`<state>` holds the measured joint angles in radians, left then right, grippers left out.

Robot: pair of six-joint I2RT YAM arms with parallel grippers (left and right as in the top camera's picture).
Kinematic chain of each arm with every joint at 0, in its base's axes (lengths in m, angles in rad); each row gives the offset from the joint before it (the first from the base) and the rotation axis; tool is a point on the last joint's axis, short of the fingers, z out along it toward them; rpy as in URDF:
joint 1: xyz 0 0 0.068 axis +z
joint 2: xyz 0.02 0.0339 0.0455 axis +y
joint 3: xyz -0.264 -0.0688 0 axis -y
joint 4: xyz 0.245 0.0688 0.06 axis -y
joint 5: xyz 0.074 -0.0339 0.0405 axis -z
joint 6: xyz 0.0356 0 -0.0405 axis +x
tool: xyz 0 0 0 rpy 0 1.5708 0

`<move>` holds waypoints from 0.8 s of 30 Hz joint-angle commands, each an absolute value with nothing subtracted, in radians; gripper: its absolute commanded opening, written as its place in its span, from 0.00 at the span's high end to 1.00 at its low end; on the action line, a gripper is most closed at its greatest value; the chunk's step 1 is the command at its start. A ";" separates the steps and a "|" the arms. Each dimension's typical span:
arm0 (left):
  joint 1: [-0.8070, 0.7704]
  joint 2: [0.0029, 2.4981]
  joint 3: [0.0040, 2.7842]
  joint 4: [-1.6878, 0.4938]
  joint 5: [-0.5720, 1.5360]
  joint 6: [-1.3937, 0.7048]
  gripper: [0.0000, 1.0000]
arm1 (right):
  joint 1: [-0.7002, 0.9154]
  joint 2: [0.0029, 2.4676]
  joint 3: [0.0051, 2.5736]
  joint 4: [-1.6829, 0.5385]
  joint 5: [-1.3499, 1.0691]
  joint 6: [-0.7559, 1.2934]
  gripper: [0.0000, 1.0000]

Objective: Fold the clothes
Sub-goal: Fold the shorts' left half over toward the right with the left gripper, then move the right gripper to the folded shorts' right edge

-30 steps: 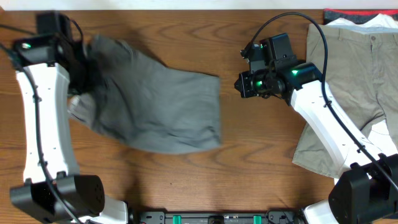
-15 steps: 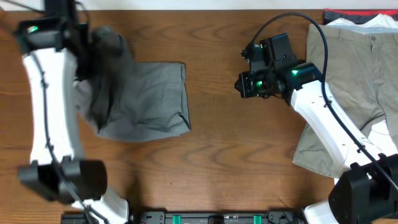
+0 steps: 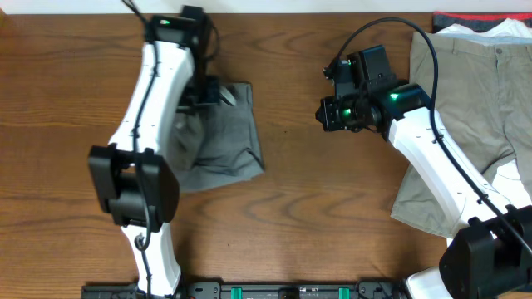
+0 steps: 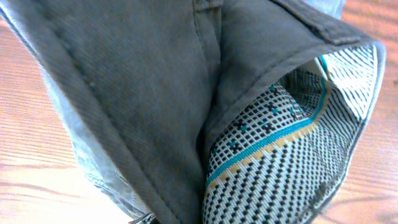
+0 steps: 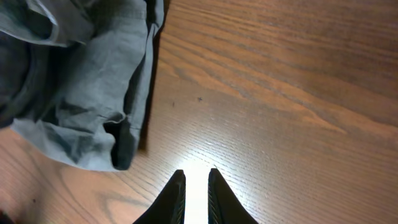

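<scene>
Spanning the overhead view, a wooden table [image 3: 316, 208] holds khaki trousers [image 3: 474, 100] at three o'clock and bunched grey shorts [image 3: 224, 141] at ten o'clock. The left gripper [image 3: 208, 90] is clamped shut on the shorts; only its wrist view reveals a checked, teal-striped pocket lining [image 4: 280, 155]. The right gripper [image 5: 196, 199] hovers empty over bare wood, jaws nearly together, its wrist view showing the shorts' hem at ten o'clock.

left tool hidden by grey shorts [image 4: 143, 93], khaki trousers [image 3: 478, 100] cropped
</scene>
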<state>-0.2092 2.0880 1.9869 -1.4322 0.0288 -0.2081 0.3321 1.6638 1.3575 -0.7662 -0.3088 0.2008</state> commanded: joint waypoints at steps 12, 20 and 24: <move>-0.246 2.124 1.993 -1.462 0.067 -0.282 0.94 | 0.360 1.698 1.359 -0.774 -0.385 0.106 0.90; -0.162 2.004 1.993 -1.473 0.017 -0.302 0.94 | 0.453 1.831 1.359 -0.658 -0.780 -0.016 0.91; -0.087 1.906 1.993 -1.490 -0.015 -0.310 0.94 | 0.514 1.883 1.359 -0.532 -0.862 0.000 0.90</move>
<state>-0.1436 2.0224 1.9862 -1.4719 0.0319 -0.2882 0.4721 1.8587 1.3560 -0.5743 -0.7078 0.0246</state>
